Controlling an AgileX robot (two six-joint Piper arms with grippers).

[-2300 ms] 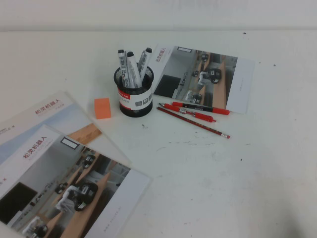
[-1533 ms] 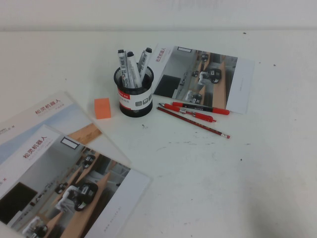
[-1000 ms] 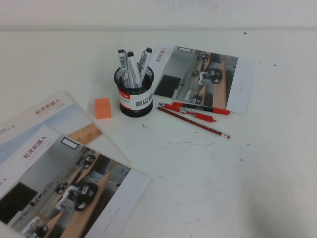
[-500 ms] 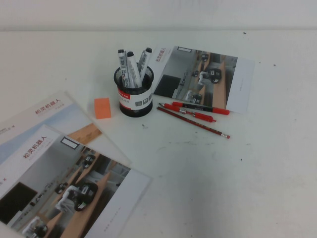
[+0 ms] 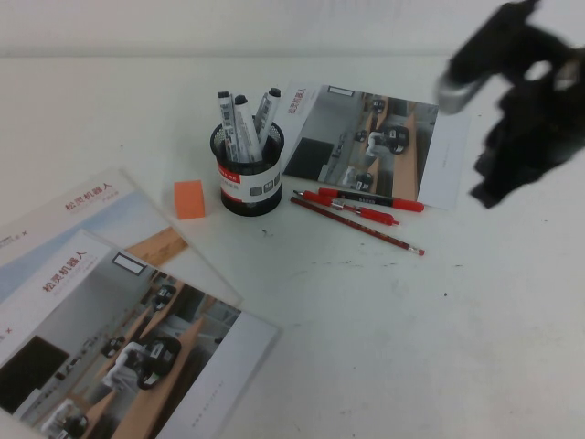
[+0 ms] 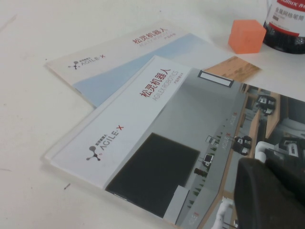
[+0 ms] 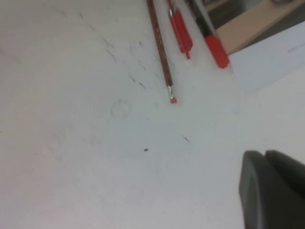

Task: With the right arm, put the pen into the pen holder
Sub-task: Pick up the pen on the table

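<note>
The pen (image 5: 358, 226), a thin dark-red stick with a light tip, lies on the white table just right of the pen holder (image 5: 249, 178). It also shows in the right wrist view (image 7: 159, 47). The pen holder is a black mesh cup with a red-and-white band, and its base shows in the left wrist view (image 6: 286, 24). My right gripper (image 5: 486, 192) hangs in the air at the far right, beyond the pen's tip end, shut and empty (image 7: 265, 155). My left gripper (image 6: 267, 167) is shut and empty above a brochure at the near left.
Two thicker red pens (image 5: 370, 199) lie beside the pen, against a brochure (image 5: 384, 146). Three grey-and-black markers (image 5: 239, 123) stand in the holder. An orange block (image 5: 189, 198) sits left of it. Two overlapping brochures (image 5: 119, 320) cover the near left.
My right arm has come into the high view at the upper right; before it was out of sight. The pen, the holder and everything else lie unchanged.
</note>
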